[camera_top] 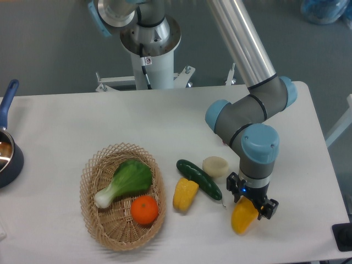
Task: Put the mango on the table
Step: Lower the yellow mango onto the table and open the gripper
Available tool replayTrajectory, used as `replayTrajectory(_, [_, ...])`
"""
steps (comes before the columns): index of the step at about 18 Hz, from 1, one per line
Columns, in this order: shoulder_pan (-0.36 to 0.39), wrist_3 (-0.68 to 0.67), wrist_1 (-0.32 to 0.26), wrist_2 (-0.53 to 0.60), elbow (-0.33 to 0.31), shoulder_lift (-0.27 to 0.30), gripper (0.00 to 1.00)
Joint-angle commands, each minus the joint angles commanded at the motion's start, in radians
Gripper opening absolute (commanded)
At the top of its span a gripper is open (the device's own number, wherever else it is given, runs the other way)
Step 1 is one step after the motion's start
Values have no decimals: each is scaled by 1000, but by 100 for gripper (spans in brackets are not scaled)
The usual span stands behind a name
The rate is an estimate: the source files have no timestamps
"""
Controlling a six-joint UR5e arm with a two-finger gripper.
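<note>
Now the end effector [251, 202] grips the glossy yellow-orange mango [243, 215] low over the white bench [66, 126]; next, I judge, release.

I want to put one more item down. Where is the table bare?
Bare table: the wide strip behind the basket, and left of it up to the pot. Crowded: between basket and gripper, where a yellow item, a cucumber and a cream-coloured item lie.
</note>
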Motion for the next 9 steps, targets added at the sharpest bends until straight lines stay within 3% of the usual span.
replayTrajectory(6, [5,-15,-6,38,78,31,100])
replayTrajectory(9, [40,-23,-66,63,95,83,100])
